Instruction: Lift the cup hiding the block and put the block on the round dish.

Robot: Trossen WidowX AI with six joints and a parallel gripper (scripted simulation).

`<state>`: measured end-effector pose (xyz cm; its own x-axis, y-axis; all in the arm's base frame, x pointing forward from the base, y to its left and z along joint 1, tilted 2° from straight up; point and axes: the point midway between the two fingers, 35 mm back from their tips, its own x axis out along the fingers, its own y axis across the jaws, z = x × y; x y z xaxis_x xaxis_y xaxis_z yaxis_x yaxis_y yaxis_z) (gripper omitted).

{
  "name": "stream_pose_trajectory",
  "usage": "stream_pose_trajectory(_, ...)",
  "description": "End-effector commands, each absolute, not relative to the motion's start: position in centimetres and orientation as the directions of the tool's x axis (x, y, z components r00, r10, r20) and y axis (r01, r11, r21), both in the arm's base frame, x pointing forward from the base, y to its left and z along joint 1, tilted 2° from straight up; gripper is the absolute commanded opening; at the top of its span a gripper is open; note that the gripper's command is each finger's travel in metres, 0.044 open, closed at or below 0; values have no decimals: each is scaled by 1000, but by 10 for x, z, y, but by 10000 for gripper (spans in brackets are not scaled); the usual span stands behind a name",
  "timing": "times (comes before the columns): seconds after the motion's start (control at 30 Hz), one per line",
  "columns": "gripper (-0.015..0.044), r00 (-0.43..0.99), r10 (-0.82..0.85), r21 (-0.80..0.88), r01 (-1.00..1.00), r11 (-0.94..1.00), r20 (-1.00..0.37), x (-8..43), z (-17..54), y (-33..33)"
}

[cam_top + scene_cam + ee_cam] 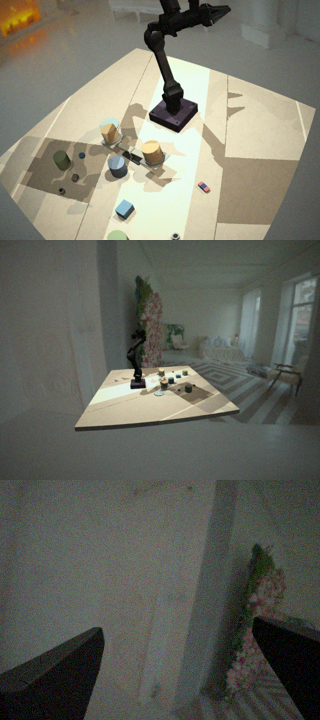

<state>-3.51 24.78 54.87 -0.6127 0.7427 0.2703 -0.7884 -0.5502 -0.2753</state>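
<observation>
Right, the gripper (229, 9) (133, 336) (180, 630) is up high with its fingers spread wide, nothing between them, and it's aimed away from the work. Everything it needs lies well below and behind its fingertips, so the turn back comes first. The block can't be seen; it's hidden under one of two cups, both upright on the balance (136, 152) (162, 378). Of those, the dish-side cup (110, 133) (164, 384) looks to sit on the lower end, so that's my pick, though the tilt is slight from here and deserves a closer look. The balance's long axis runs from that cup across its own middle to the other cup (152, 151) (161, 372), which looks raised and must stay untouched. Behind and below the gripper too, just beyond the dish-side cup, there's the dish (109, 120) (158, 393), close enough that a careless lift could carry the cup over it and leave it there. Now, what stands in the way: the blue cylinder (117, 166) (171, 380) crowds the balance's middle on the side away from the base, and the green cylinder (62, 160) (188, 388) stands farther out behind the gripper. Coming down, the fingers want to straddle the chosen cup from above, clear of both the beam and the blue cylinder.
</observation>
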Motion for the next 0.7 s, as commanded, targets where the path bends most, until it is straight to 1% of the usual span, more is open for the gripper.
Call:
stream_pose_trajectory(0.0, 426, -609, 746, -272, -791, -547, 270, -34, 548, 248)
stream_pose_trajectory(0.03, 440, -596, 756, -264, -801, -538, 269, -32, 547, 249)
stream_pose_trajectory(0.37, 440, -326, 918, -102, -945, -310, 225, 23, 518, 257)
stream_pose_trajectory(0.67, 440, -49, 989, 24, -998, -53, 139, 74, 482, 250)
